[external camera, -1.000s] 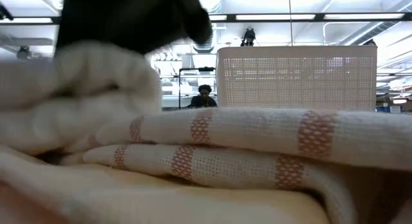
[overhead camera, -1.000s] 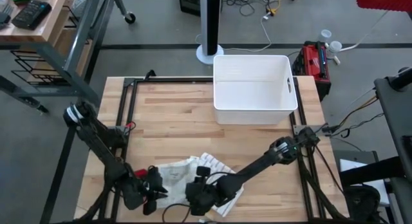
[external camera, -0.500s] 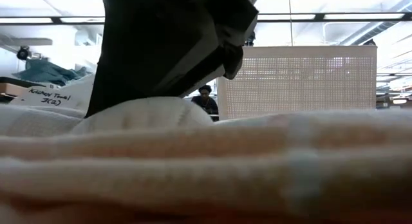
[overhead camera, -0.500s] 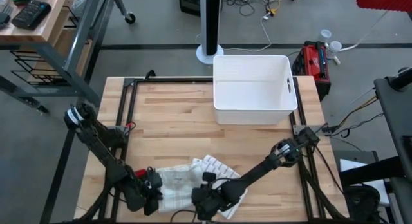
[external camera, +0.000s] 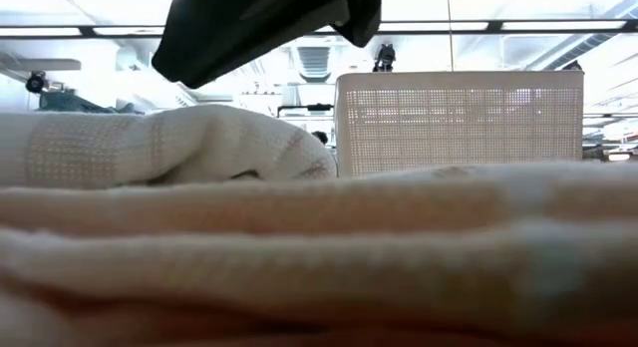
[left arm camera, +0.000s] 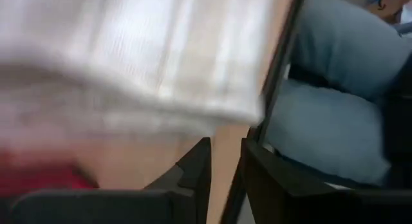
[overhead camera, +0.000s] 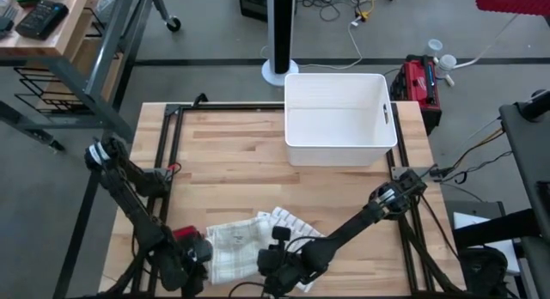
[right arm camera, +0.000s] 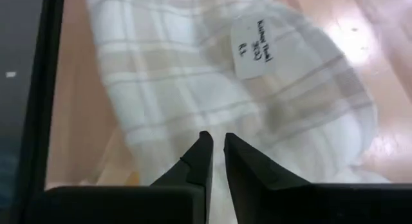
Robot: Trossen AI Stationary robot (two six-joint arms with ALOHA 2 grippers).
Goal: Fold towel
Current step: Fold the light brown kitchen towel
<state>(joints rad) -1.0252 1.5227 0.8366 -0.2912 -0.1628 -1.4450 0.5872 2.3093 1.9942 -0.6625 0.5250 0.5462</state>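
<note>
The right gripper [right arm camera: 217, 147] has its jaws nearly pinched together, a thin slit between them, over the towel [overhead camera: 253, 246]; whether cloth is caught between them I cannot tell; the left gripper [left arm camera: 225, 158] shows a narrow gap between its fingers, and whether it grips anything I cannot tell. The towel lies bunched near the table [overhead camera: 232, 153] edge at 6 o'clock, with bare wood toward 12 o'clock up to the white bin [overhead camera: 339, 118]. Both arms reach in low from 9 and 3 o'clock, wrists apart, one at the towel's left side and one over its right part.
</note>
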